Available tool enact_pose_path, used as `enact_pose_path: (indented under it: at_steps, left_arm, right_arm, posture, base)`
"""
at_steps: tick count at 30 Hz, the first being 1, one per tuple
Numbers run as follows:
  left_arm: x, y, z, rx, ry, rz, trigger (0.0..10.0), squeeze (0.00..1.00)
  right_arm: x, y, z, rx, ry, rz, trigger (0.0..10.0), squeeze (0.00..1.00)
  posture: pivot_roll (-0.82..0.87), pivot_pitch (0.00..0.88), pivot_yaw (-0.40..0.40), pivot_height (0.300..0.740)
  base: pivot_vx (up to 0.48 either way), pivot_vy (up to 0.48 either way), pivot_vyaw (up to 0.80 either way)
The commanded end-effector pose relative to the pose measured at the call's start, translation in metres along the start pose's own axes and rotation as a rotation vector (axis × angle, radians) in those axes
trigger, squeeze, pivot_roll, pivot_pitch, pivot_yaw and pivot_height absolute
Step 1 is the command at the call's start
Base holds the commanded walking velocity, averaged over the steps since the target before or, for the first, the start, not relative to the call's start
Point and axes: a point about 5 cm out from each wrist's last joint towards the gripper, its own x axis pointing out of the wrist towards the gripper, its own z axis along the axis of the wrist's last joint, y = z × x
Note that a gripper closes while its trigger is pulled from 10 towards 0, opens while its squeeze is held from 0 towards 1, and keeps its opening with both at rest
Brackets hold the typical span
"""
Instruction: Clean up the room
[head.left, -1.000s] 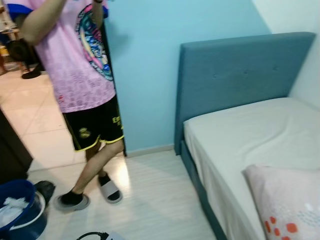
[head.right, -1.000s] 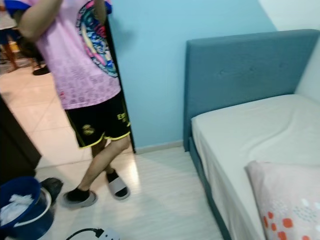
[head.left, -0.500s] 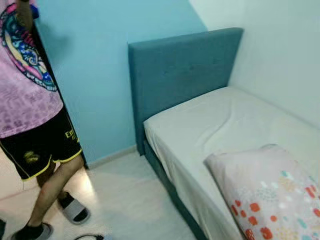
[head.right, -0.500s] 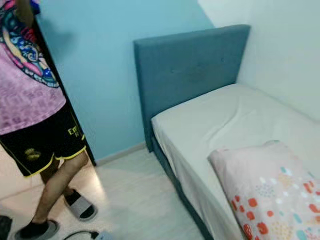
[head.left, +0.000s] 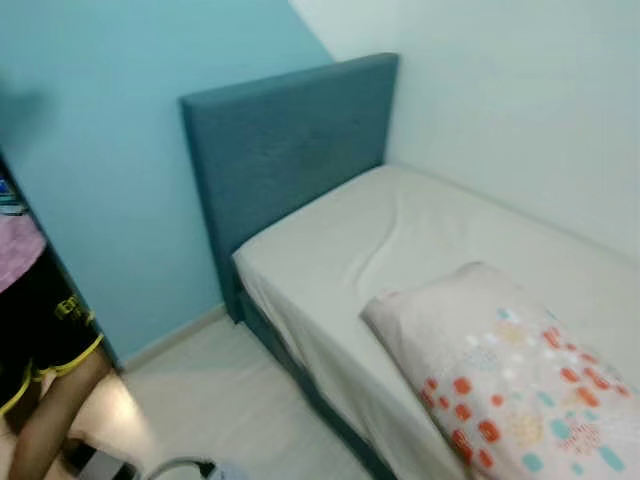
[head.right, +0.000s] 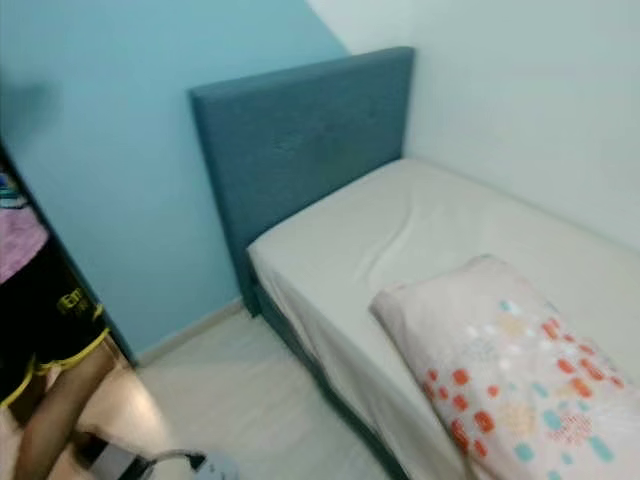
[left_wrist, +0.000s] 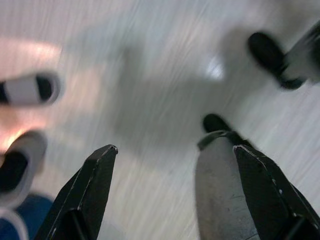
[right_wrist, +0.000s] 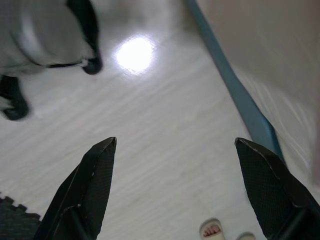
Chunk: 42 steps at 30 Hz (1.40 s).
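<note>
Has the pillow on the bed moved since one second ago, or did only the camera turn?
No. The pillow keeps its place on the mattress relative to the headboard; the camera turned.

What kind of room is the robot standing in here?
Most likely a small bedroom: a bed with a blue padded headboard stands against the wall, and a patterned pillow lies on the mattress.

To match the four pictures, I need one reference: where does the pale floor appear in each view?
Left eye view: pale floor at lower left, between the person's leg and the blue bed frame.
Right eye view: lower left again.
Left wrist view: beyond the left claw, under a sandal.
Right wrist view: beyond the right claw.
Shared landmark: the pale floor.
</note>
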Motion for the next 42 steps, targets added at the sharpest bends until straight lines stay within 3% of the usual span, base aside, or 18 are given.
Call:
enact_pose_path:
  at_steps: [1, 9, 16, 27, 33, 36, 37, 40, 42]
  left_arm:
    - [-0.002, 0.003, -0.012, -0.001, 0.034, 0.003, 10.0, 0.0]
    - [-0.003, 0.026, -0.009, -0.073, -0.003, 0.039, 10.0, 0.0]
    - [-0.004, 0.028, -0.007, -0.092, -0.018, 0.049, 10.0, 0.0]
    - [-0.001, 0.001, 0.007, -0.219, -0.098, -0.039, 10.0, 0.0]
    - [0.0, -0.008, 0.011, -0.226, -0.097, -0.041, 10.0, 0.0]
    - [0.001, -0.013, 0.012, -0.215, -0.086, -0.038, 10.0, 0.0]
    - [0.001, -0.015, 0.012, -0.199, -0.077, -0.034, 10.0, 0.0]
    - [0.001, -0.015, 0.011, -0.198, -0.075, -0.034, 10.0, 0.0]
    - [0.0, -0.008, 0.007, -0.195, -0.072, -0.029, 10.0, 0.0]
  right_arm:
    - [0.0, 0.005, 0.001, -0.004, -0.006, 0.01, 10.0, 0.0]
    - [0.0, 0.005, 0.002, 0.0, -0.015, 0.011, 10.0, 0.0]
    - [0.0, 0.004, 0.002, 0.0, -0.018, 0.01, 10.0, 0.0]
    - [0.0, 0.003, 0.003, 0.018, -0.034, -0.013, 10.0, 0.0]
    - [0.0, 0.003, 0.004, 0.038, -0.043, -0.025, 10.0, 0.0]
    - [0.0, 0.003, 0.004, 0.087, -0.065, -0.031, 10.0, 0.0]
    - [0.0, 0.003, 0.006, 0.183, -0.118, -0.044, 10.0, 0.0]
    - [0.0, 0.003, 0.007, 0.238, -0.145, -0.044, 10.0, 0.0]
    - [-0.001, 0.004, 0.01, 0.346, -0.214, -0.037, 10.0, 0.0]
  posture:
    - [-0.06, 0.0, -0.001, 0.74]
    - [-0.06, 0.0, -0.002, 0.74]
    - [-0.06, 0.0, -0.003, 0.74]
    - [-0.06, 0.0, 0.0, 0.74]
    - [-0.06, 0.0, -0.001, 0.74]
    - [-0.06, 0.0, 0.001, 0.74]
    - [-0.06, 0.0, 0.001, 0.74]
    - [-0.06, 0.0, 0.001, 0.74]
    - [-0.06, 0.0, 0.007, 0.74]
  base:
    - [0.0, 0.0, -0.72]
    - [0.0, 0.0, -0.72]
    - [0.0, 0.0, -0.72]
    - [0.0, 0.0, -0.72]
    - [0.0, 0.0, -0.72]
    - [0.0, 0.0, -0.72]
    - [0.0, 0.0, -0.72]
    - [0.0, 0.0, -0.72]
    - [0.0, 0.0, 0.0]
